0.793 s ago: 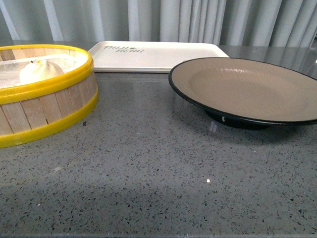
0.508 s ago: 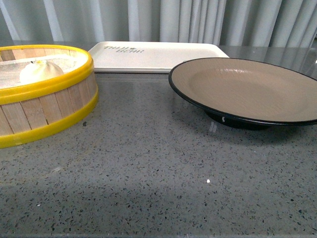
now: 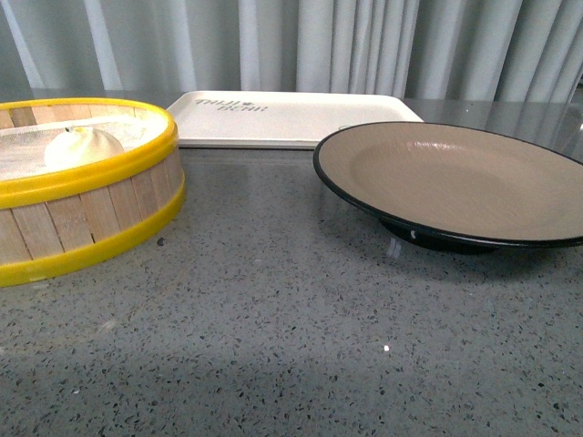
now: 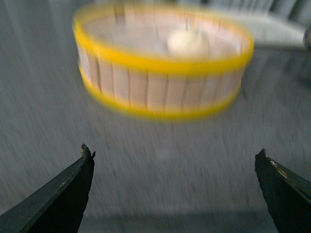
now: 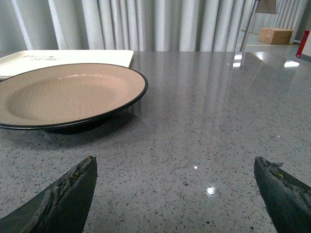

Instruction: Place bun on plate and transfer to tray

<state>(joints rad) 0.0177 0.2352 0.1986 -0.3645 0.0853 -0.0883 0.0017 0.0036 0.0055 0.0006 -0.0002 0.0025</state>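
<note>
The bun (image 3: 84, 146) is sitting inside the basket (image 3: 91, 214) at the table's (image 3: 273, 319) left, with its pleated top pointing up. The plate (image 3: 455, 177) is standing level on its black foot at the right, well apart from the basket. The tray (image 3: 291, 118) is lying behind and between them, its long axis running left to right and its lettering sitting at the left end.

Only the wrist views are showing the grippers. The left gripper (image 4: 174, 152) is hanging wide open and holding nothing, facing the basket's wall; this view is blurring the bun's pleats. The right gripper (image 5: 175, 160) is likewise spreading wide and empty over bare table, with the plate just ahead of one finger and the tray's end beyond it.
</note>
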